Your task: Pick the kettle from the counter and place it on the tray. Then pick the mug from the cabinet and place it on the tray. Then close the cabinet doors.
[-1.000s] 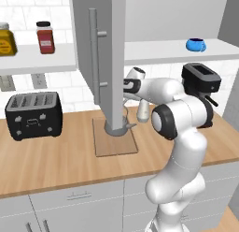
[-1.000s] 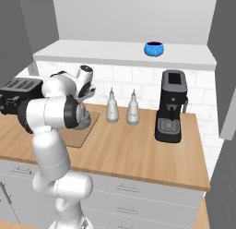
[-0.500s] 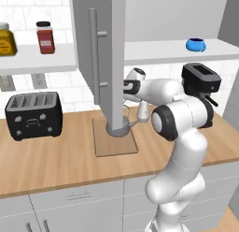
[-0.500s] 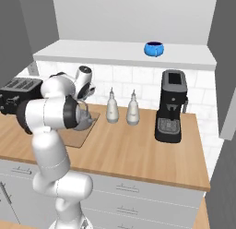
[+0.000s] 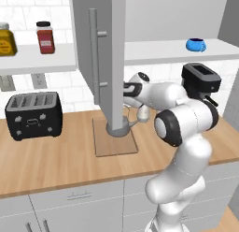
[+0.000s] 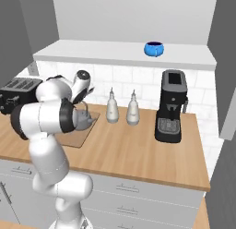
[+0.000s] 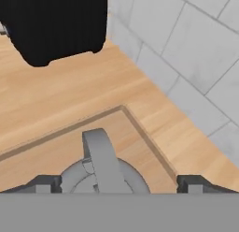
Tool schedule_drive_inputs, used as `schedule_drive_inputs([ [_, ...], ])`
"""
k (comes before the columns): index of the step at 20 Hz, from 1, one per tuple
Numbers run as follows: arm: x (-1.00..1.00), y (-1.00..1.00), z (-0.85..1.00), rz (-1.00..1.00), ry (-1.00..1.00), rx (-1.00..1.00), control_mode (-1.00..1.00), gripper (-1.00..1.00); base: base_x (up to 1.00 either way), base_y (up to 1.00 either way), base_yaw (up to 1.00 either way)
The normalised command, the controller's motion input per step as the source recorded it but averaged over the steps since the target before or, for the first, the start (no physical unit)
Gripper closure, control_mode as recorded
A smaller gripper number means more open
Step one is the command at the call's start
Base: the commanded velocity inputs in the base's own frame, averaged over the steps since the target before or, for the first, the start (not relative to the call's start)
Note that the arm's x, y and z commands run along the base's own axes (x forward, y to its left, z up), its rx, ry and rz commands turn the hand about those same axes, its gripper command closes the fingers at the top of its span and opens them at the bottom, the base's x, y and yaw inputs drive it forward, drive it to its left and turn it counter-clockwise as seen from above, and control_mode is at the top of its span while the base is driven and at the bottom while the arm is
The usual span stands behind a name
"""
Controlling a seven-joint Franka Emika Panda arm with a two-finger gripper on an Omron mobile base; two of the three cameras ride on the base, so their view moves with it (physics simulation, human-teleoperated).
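The grey kettle (image 7: 100, 172) stands on the wooden tray (image 7: 51, 149), its arched handle running between my fingertips. My gripper (image 7: 119, 183) hovers just above it, open, with the tips wide apart and touching nothing. From the left base the kettle (image 5: 120, 128) sits on the tray (image 5: 109, 144), half hidden behind the open cabinet door (image 5: 105, 53). The blue mug (image 5: 196, 44) rests on the cabinet's white shelf (image 6: 120, 55), seen also as the mug (image 6: 154, 49) from the right base. The counter (image 6: 138, 149) stretches under everything.
A black toaster (image 5: 32, 115) stands left of the tray. Two whitish bottles (image 6: 112, 108) and a black coffee machine (image 6: 170, 107) stand to its right. Spice jars (image 5: 45, 37) sit on the open shelf. The second cabinet door (image 6: 226, 62) hangs open at the right.
My gripper has gone from shut to open, letting go of the kettle's handle; the kettle stays on the tray. The hand has drawn back slightly.
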Motion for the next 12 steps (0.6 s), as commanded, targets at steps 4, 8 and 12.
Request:
schedule_drive_inputs([
  [4, -0.3, -0.04, 0.4, 0.0, -0.14, 0.05, -1.0, -1.0, 0.0, 0.0, 0.0],
  [8, -0.32, -0.09, 0.59, 0.0, -0.18, 0.02, -1.0, -1.0, 0.0, 0.0, 0.0],
  [12, -0.4, -0.13, 0.56, -0.01, -0.17, 0.02, -1.0, -1.0, 0.0, 0.0, 0.0],
])
